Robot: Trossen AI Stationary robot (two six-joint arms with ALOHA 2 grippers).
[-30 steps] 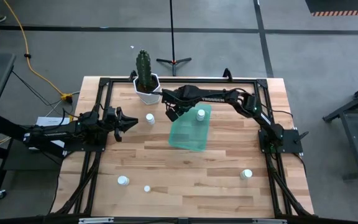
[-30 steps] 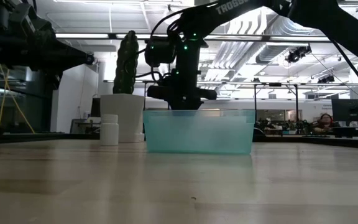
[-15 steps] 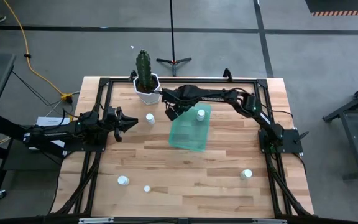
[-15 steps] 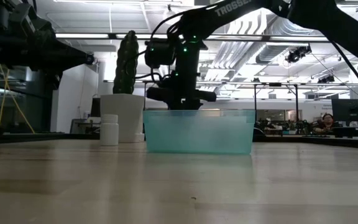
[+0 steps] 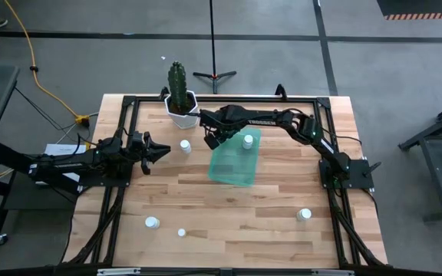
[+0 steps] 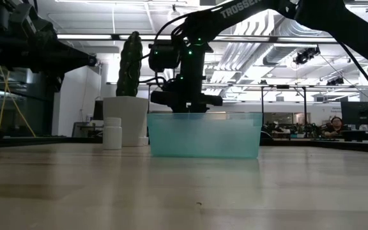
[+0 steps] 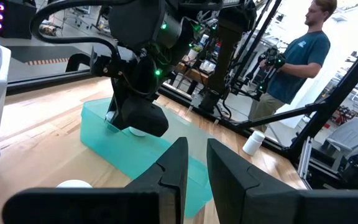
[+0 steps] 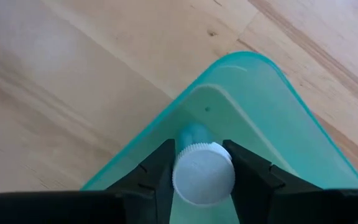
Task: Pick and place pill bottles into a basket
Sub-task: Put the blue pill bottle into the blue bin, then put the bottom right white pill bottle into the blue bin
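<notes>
The teal-green tray lies in the middle of the table, with one white pill bottle standing in its far part. My right gripper hangs over the tray's far left corner and is shut on another pill bottle. My left gripper is open and empty at the table's left. It is higher than and pointing toward a bottle that stands on the table left of the tray. That bottle also shows in the low view. My right gripper pinches the pill bottle between its two fingers, which lie on opposite sides just below the white cap. The fingers come from above, pointing down. The bottle stands upright in the hold, cap up, its lower part over the tray's corner.
A white hexagonal pot with a cactus stands at the far edge, left of the tray. Two bottles stand near the front left and one near the front right. A person stands beyond the table.
</notes>
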